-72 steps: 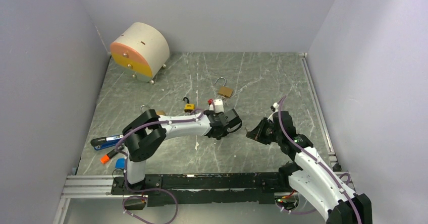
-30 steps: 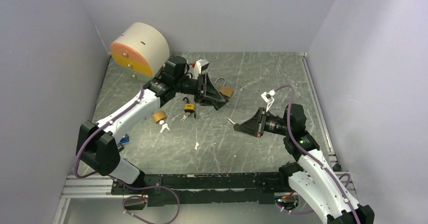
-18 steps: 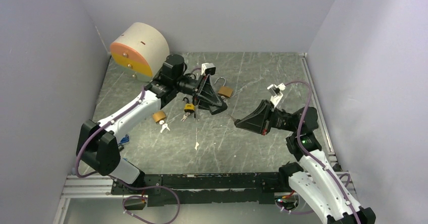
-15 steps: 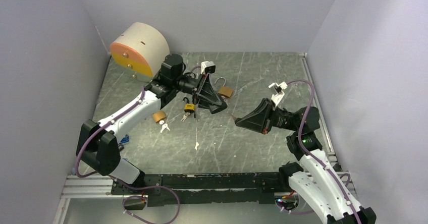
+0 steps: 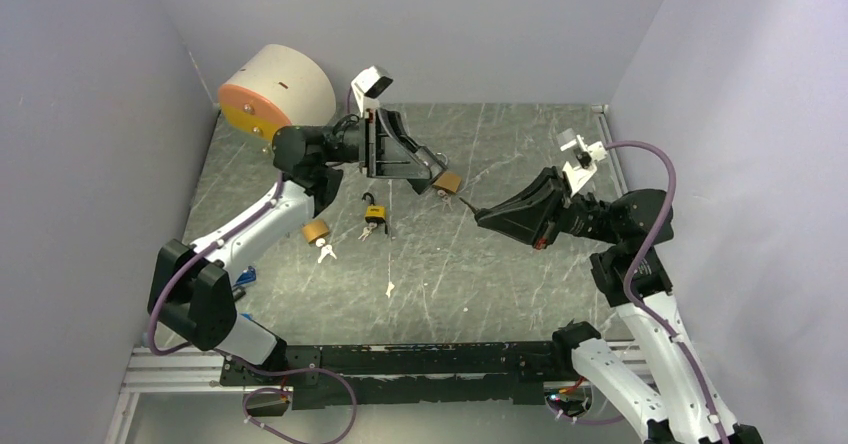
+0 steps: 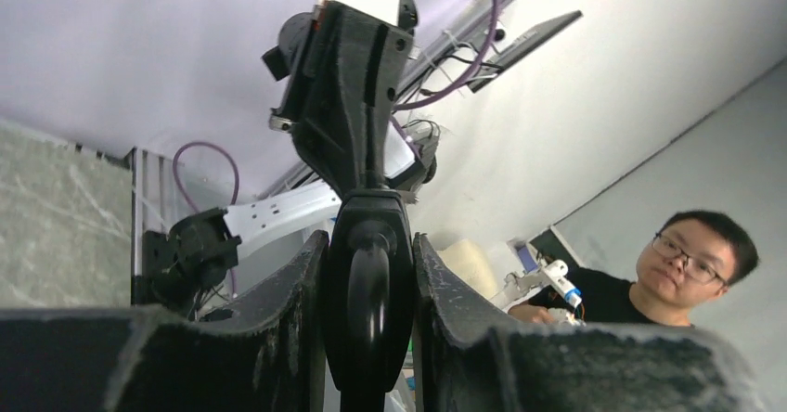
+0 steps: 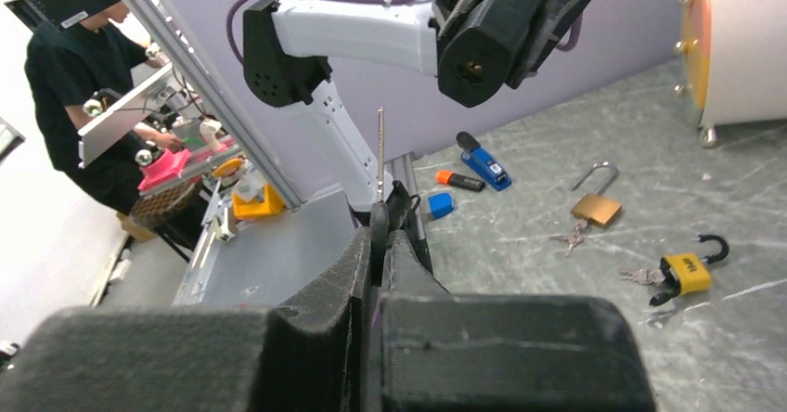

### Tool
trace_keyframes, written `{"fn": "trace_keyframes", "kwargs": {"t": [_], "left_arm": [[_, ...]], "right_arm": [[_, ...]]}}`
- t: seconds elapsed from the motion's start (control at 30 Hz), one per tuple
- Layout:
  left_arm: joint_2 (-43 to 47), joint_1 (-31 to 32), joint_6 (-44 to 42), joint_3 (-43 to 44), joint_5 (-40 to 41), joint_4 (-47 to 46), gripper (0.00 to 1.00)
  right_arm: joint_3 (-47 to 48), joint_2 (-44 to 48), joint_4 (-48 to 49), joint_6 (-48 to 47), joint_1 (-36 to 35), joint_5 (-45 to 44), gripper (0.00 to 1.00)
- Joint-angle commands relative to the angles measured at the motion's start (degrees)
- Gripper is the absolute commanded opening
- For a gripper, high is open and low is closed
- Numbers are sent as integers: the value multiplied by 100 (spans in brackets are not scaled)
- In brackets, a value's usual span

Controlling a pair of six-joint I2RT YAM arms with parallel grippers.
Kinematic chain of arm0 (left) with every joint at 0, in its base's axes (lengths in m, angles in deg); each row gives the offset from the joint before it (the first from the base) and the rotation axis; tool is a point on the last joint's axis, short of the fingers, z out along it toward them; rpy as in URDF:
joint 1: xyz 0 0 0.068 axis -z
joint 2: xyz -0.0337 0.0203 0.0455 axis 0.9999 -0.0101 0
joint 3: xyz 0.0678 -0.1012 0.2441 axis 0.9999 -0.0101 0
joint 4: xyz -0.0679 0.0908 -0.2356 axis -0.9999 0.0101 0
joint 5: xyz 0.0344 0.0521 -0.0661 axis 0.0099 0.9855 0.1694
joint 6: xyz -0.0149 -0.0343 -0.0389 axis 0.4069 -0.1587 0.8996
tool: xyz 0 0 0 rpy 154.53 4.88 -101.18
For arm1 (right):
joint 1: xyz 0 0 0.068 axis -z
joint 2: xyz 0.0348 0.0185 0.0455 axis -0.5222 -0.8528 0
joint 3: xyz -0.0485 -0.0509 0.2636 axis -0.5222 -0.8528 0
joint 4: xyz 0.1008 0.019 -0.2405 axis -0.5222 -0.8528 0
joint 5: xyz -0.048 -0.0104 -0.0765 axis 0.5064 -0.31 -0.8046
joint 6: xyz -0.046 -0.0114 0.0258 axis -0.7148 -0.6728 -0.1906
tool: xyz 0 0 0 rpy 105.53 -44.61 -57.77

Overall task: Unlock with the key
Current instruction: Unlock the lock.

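Observation:
My left gripper [image 5: 425, 169] is raised above the table's back middle and shut on a black padlock [image 6: 369, 310]. The padlock's keyhole end [image 7: 469, 69] faces my right gripper. My right gripper [image 5: 487, 215] is shut on a thin key [image 7: 380, 152], whose blade sticks out past the fingertips towards the left gripper. In the right wrist view the key's tip lies left of and below the keyhole, a short gap away. In the left wrist view the right gripper [image 6: 345, 96] faces me head on, just beyond the padlock.
On the table lie a brass padlock [image 5: 447, 181], a yellow padlock [image 5: 373, 211] with keys, a brass lock [image 5: 315, 230] with keys and a loose key [image 5: 389, 289]. A round white drawer box [image 5: 275, 97] stands back left. A blue stapler [image 7: 484, 166] and orange marker [image 7: 461, 180] lie near the left base.
The left gripper has lifted off the table and turned its padlock towards the right arm. The right gripper has risen and moved back with the key, now pointing at the padlock.

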Motion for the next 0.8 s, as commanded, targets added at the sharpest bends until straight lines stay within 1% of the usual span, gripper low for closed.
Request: {"fn": "trace_keyframes", "kwargs": {"t": [0.0, 0.03, 0.07, 0.13, 0.17, 0.2, 0.27, 0.33, 0.4, 0.5, 0.63, 0.77], "left_arm": [[4, 13, 774, 359, 421, -1909, 2], [50, 28, 679, 401, 382, -1809, 3], [134, 34, 526, 432, 387, -1522, 2], [345, 35, -210, 466, 513, -81, 2], [449, 34, -489, 493, 637, 931, 3], [534, 35, -628, 487, 803, 1516, 2], [668, 34, -551, 447, 1073, 2187, 2], [763, 29, -267, 351, 1333, 2375, 2], [803, 19, 69, 312, 1576, 2458, 3], [781, 23, 242, 451, 1570, 2696, 3], [785, 24, 161, 546, 1464, 2937, 2], [789, 24, 264, 379, 1442, 2656, 3]], "right_arm": [[613, -196, -587, -767, -18, -330, 0], [722, -241, -815, -893, -18, -519, 0], [814, -285, -994, -975, -20, -698, 0], [999, -474, -1214, -881, -25, -753, 0], [1128, -612, -1292, -796, -22, -646, 0], [1217, -716, -1318, -702, -53, -538, 0], [1265, -756, -1379, -572, -177, -652, 0], [1233, -777, -1293, -309, -295, -751, 0], [1122, -850, -959, 288, -363, -770, 0], [806, -843, -436, 872, -433, -831, 0], [739, -867, -207, 1075, -464, -853, 0], [817, -966, -452, 975, -468, -1017, 0]]}}
